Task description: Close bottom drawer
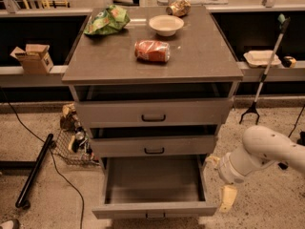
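Observation:
The bottom drawer (143,209) of the grey cabinet (152,61) is pulled far out. Its box is empty, and its low front panel with the small black handle (155,216) faces the camera. The middle drawer (153,146) and top drawer (153,112) stand slightly out. My gripper (226,194), on the white arm (267,149), hangs just to the right of the open drawer's front right corner, near floor level. It holds nothing that I can see.
On the cabinet top lie a green bag (107,20), a white bowl (166,25), a red can (152,51) and a crumpled can (178,7). A wire basket (71,149) and a black pole (33,171) lie on the floor at left. A grabber stick (264,75) leans at right.

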Robot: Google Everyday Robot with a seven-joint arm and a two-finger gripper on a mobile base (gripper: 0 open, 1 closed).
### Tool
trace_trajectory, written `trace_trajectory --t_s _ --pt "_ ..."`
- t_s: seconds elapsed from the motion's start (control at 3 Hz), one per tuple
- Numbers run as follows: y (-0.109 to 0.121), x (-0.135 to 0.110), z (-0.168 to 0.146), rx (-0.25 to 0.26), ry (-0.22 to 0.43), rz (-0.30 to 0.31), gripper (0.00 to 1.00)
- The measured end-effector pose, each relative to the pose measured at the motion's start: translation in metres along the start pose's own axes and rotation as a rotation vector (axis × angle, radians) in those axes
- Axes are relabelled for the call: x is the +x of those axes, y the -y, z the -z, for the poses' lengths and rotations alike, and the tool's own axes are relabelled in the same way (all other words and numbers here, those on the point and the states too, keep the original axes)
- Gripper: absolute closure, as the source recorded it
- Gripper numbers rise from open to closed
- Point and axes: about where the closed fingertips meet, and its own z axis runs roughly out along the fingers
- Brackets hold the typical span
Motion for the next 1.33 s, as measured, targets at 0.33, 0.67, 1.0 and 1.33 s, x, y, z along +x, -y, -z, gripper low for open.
trace_trajectory --t_s 0.33,0.67,1.0,1.33 --pt "-0.003 0.027 -0.052 -0.020 0.051 0.021 0.00" --pt "-0.002 0.040 -0.097 -0.038 0.111 0.050 0.00" --pt "-0.002 0.040 -0.097 -0.038 0.111 0.050 0.00" --pt "-0.011 0.064 -0.132 -0.106 0.151 0.041 0.00"
